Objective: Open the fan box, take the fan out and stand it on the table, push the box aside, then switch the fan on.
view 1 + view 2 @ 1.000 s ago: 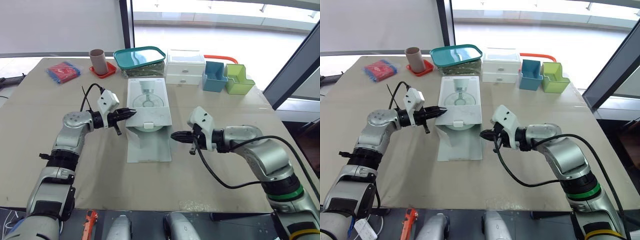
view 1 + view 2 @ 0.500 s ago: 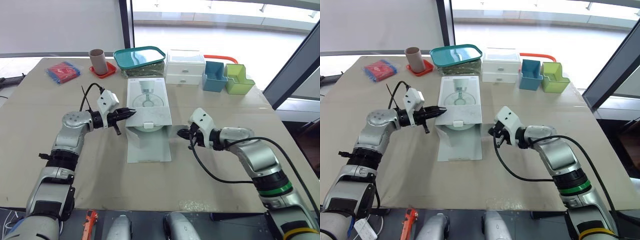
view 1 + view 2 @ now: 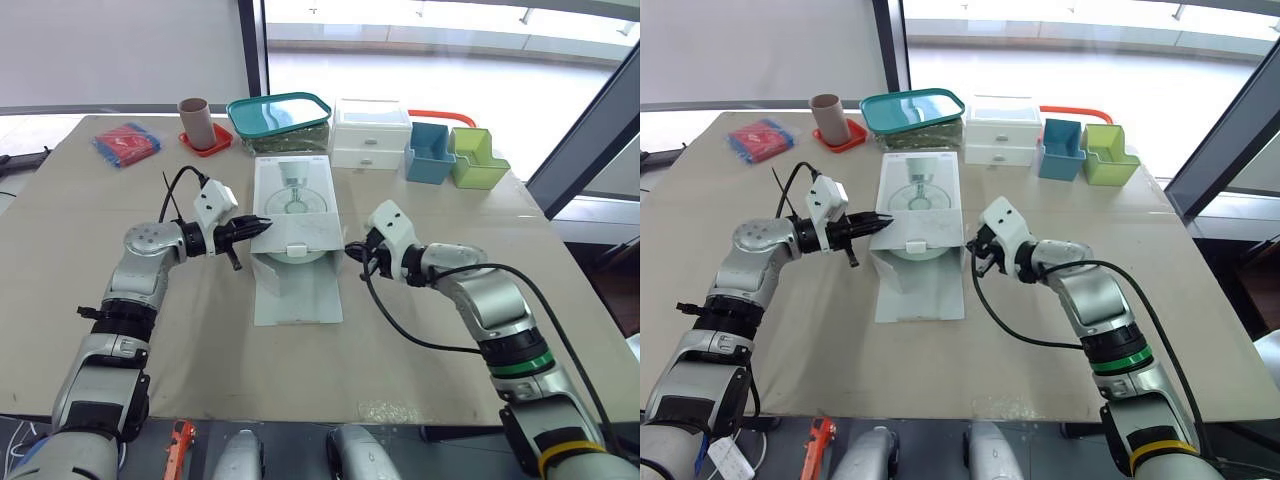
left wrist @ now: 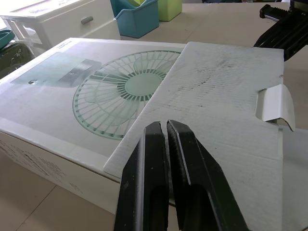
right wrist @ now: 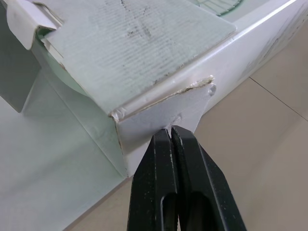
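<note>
The fan box (image 3: 295, 215) lies mid tabletop (image 3: 200, 340), front flap (image 3: 297, 290) open. Both pincers are closed tight: left pincer (image 3: 262, 225) by its left edge, right pincer (image 3: 350, 250) at the side flap (image 5: 183, 110). A hard poke could slide the box or rip that flap

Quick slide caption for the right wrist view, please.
Right gripper, shut, tips meeting the small side flap at the opened corner of the fan box.
</note>
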Robot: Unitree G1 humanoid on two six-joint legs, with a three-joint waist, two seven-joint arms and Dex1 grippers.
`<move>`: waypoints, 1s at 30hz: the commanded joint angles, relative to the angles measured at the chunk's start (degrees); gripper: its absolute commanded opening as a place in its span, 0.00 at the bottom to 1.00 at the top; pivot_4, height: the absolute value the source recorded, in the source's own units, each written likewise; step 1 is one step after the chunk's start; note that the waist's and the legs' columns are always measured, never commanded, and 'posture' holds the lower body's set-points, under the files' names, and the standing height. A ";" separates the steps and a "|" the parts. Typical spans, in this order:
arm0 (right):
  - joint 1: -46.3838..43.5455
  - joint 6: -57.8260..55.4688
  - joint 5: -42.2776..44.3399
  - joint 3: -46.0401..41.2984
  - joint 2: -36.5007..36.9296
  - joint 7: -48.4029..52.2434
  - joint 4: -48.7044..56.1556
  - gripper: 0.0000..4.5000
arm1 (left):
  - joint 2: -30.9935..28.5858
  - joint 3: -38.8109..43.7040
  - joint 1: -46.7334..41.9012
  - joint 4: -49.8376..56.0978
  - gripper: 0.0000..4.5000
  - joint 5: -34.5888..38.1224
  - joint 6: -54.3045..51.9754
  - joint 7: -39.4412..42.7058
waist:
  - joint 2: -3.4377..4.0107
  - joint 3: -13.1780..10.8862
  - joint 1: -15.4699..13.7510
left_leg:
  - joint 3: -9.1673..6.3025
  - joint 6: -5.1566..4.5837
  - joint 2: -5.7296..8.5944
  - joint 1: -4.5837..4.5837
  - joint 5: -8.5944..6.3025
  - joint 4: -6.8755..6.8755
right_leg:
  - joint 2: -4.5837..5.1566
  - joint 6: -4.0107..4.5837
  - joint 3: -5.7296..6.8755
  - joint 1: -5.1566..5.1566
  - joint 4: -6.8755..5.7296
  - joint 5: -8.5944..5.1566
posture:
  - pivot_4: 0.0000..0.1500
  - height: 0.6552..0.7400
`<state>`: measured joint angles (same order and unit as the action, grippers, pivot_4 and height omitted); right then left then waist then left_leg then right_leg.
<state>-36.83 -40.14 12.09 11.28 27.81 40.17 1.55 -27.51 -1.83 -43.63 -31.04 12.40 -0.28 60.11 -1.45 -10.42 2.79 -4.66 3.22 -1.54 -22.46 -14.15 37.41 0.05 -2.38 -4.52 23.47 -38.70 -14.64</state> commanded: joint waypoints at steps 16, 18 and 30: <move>2.75 2.00 1.89 -3.24 5.52 6.76 7.22 0.01 | -1.07 0.54 0.64 0.24 0.06 -0.71 0.36 -0.58 | 0.00 0.00 0.03 | 0.00 0.00 -0.01 0.00 0.00 0.00 | 0.00 -0.01 0.00 0.00 0.00 0.00 | 1.00 1.00; 3.66 3.01 2.70 -4.12 7.23 8.37 8.30 0.01 | -0.97 0.46 0.56 0.11 0.06 -0.73 0.46 -0.65 | 0.00 0.00 -0.04 | 0.00 -0.01 0.01 0.00 0.00 0.00 | 0.01 -0.01 0.00 -0.01 0.01 -0.01 | 1.00 1.00; -0.96 -1.31 10.68 -9.25 3.56 6.68 9.82 0.01 | -0.27 0.11 0.62 -0.15 0.06 -1.02 0.83 -0.96 | 0.00 0.00 0.02 | 0.00 0.00 -0.03 0.03 0.00 0.00 | -0.04 0.01 -0.02 -0.02 -0.02 0.01 | 1.00 1.00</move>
<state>-36.18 -40.90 21.70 3.73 32.03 48.12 10.73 -27.68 -1.63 -43.19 -30.95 12.13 0.22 59.15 -1.45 -10.42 2.80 -4.66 3.22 -1.56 -22.43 -14.15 37.42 0.01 -2.37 -4.53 23.45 -38.71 -14.64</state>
